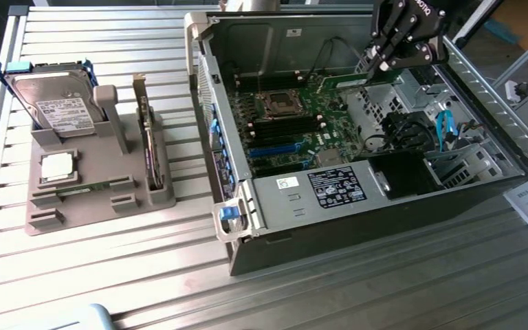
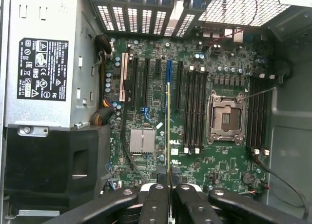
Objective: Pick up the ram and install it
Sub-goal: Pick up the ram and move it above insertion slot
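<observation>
One gripper (image 1: 372, 67) hangs over the open computer case (image 1: 356, 230), its fingers (image 2: 156, 202) clamped together on the ram (image 1: 343, 84), a narrow green stick held above the motherboard (image 1: 282, 134). The wrist view sees the ram edge-on, in line with a blue slot (image 2: 168, 70). On the exterior view's left, well apart, a grey holder (image 1: 90, 206) carries a hard drive (image 1: 58, 103) and an upright card (image 1: 145, 117).
</observation>
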Action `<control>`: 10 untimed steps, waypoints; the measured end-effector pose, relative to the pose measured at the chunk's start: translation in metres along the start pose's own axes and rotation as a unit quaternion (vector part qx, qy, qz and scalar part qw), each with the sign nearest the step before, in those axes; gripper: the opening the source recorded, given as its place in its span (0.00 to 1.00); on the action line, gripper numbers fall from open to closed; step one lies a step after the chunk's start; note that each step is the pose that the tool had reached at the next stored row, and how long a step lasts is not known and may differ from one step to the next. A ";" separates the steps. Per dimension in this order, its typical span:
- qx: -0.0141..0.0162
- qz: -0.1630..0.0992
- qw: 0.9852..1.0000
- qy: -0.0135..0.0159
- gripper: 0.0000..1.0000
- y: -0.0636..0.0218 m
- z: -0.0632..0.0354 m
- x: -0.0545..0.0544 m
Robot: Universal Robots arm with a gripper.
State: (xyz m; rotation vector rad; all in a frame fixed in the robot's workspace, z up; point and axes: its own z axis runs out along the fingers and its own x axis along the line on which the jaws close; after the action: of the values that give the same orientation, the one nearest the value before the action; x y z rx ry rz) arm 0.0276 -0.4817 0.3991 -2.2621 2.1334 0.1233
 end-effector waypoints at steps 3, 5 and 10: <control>0.000 0.000 1.000 0.000 0.12 -0.0003 0.0003 -0.004; 0.000 0.000 1.000 0.000 0.12 -0.0002 0.0004 -0.004; 0.000 0.000 1.000 0.000 0.12 -0.0003 0.0004 -0.004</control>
State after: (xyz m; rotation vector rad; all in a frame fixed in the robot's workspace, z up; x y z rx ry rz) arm 0.0276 -0.4774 0.3991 -2.2621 2.1334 0.1233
